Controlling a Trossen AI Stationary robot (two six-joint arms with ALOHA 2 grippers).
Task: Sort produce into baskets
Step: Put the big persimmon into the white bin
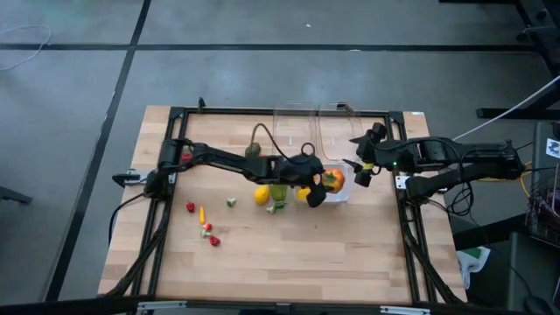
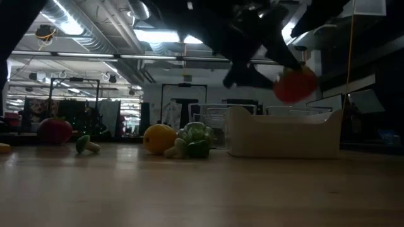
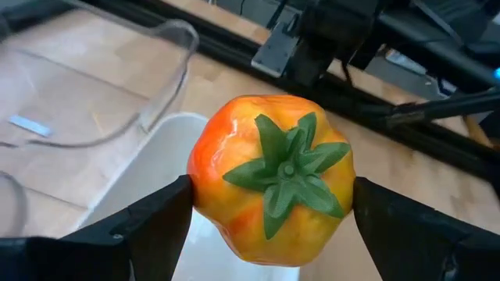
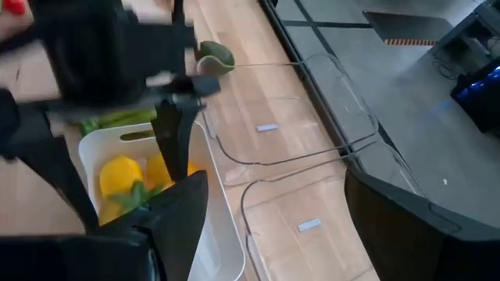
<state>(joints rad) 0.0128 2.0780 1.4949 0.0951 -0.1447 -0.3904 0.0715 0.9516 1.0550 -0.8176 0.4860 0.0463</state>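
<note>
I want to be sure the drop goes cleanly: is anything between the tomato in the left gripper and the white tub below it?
Nothing visible blocks it. The left gripper holds the tomato directly over the white tub, whose top is open. Yellow pieces already lie inside, below the rim.

Grey floor w/ dark seams, wood tabletop, ceiling strip lights, exposed ducts

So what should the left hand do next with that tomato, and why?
Probably lower a little and let go. The left hand grips the orange-red tomato directly above the whitish tub, which already holds yellow pieces; the right hand waits open beside the clear tubs.
</note>
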